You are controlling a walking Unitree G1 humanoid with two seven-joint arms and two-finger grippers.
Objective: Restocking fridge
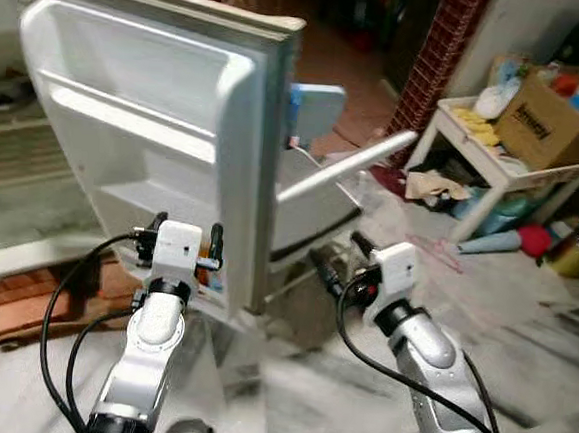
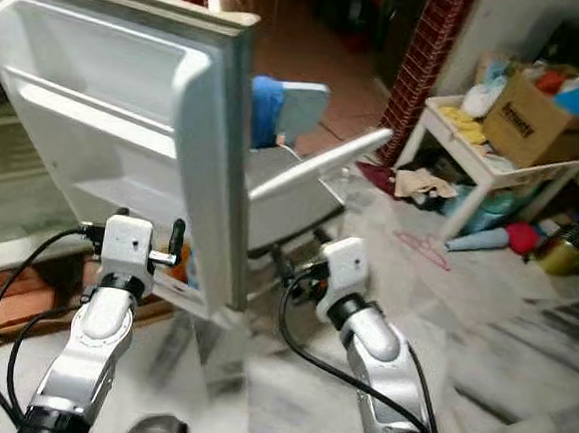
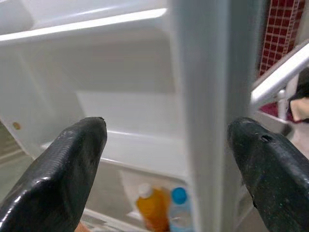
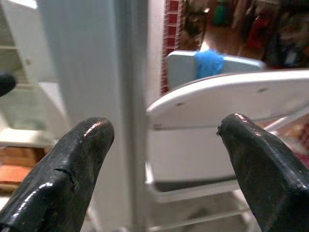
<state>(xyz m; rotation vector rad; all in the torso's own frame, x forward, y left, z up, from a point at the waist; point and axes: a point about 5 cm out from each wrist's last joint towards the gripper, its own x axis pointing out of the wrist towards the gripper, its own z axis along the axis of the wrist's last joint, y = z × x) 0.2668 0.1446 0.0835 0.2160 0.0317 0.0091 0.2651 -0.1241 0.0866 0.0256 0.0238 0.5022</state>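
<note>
Open fridge door (image 1: pixel 177 117) edge-on between both arms, white chair (image 1: pixel 316 194) close behind, floor rightward open

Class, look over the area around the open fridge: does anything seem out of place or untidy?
Yes. Clothes lie heaped on the floor under the white side table, which carries an overfilled cardboard box. The fridge door stands open.

The cardboard box (image 1: pixel 550 121) carries dark printed lettering, possibly "Hershey", too blurred to read with confidence.
</note>
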